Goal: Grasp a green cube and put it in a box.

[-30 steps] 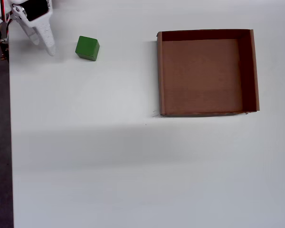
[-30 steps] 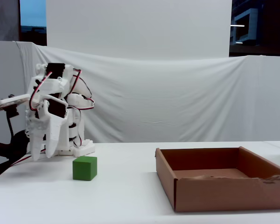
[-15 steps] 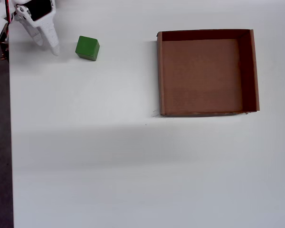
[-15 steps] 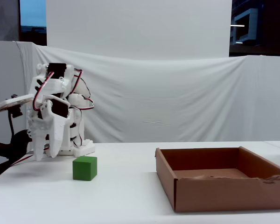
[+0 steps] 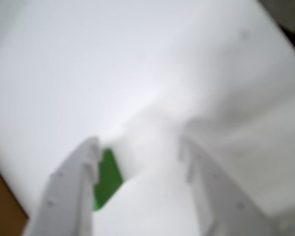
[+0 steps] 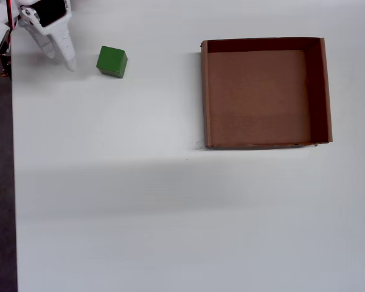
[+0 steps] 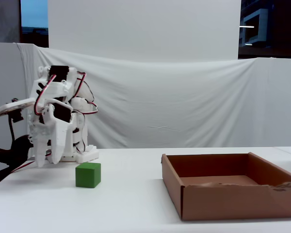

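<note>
The green cube [image 6: 112, 61] rests on the white table at the top left of the overhead view. In the fixed view the green cube [image 7: 88, 175] stands in front of the arm's base. My gripper [image 6: 61, 59] hangs just left of the cube, apart from it, open and holding nothing. The blurred wrist view shows the gripper [image 5: 137, 147] with its fingers a little apart, and the cube [image 5: 108, 179] peeks out beside the left finger [image 5: 71, 196]. The brown cardboard box [image 6: 204, 91] lies empty, far to the right. In the fixed view the box [image 7: 233, 201] is at the lower right.
The table's left edge [image 6: 13, 182] runs close behind my gripper, with dark floor beyond it. The arm's white base [image 7: 85, 154] stands behind the cube. A white cloth backdrop [image 7: 184, 107] closes off the far side. A blurred brown patch [image 5: 2, 209] fills the wrist view's bottom left corner.
Since a second ago the gripper has shifted a little toward the cube. It has held still for the last half second. Cube and box have not moved.
</note>
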Robot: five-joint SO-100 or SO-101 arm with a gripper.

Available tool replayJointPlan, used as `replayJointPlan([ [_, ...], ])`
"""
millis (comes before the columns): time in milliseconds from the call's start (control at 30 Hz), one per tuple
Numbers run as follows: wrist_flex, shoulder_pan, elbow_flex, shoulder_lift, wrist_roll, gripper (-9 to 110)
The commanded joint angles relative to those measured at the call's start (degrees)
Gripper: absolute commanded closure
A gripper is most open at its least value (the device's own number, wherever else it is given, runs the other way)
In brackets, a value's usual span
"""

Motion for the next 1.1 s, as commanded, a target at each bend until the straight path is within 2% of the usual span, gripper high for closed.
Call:
replayJointPlan([
  [0,-0.18,-0.35,-0.26,0.26,0.26,80],
  [1000,-0.26,0.09,-0.26,0.26,0.26,80],
  [1067,-2.9,-3.43,-0.35,0.26,0.35,80],
])
